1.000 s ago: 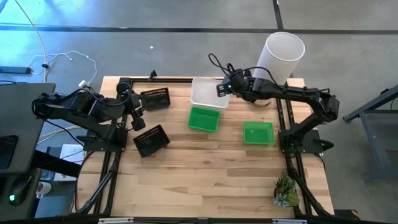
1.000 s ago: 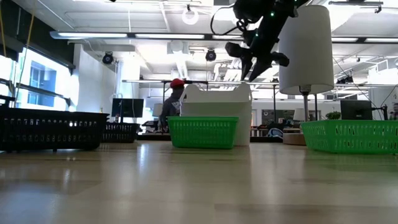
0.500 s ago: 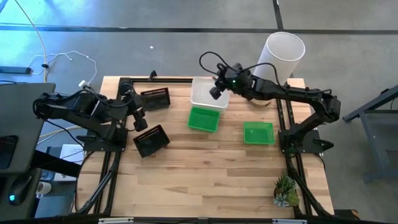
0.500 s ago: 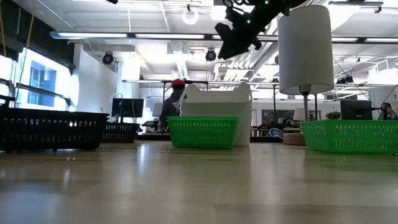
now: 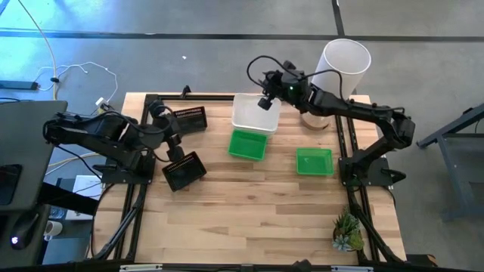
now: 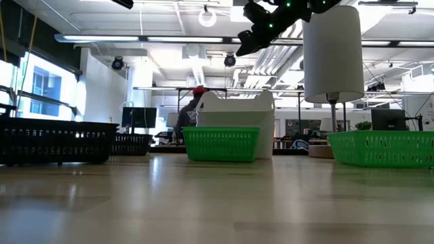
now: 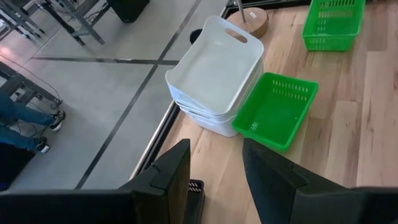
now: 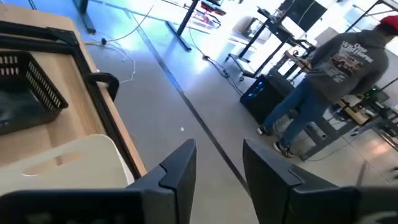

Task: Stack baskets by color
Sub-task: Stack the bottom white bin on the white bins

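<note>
The white baskets sit nested in one stack at the far edge of the table, and my right gripper hangs in the air above the stack's far right corner — clear of it, nothing between its fingers, which I see parted in the right wrist view with bare floor showing through the gap. Touching the stack on its near side is a green basket; a second green basket lies well apart to the right, near the base of the right arm.

My left gripper hovers over the left side of the table between two black baskets: one at the far edge, the other just nearer and tilted askew. Its fingers stand apart and hold nothing; the left wrist view looks across to the white stack and the green basket beside it.

At the far right of the table I see a tall white lamp and, at the near right corner, a small plant. A person stands in the room beyond.
</note>
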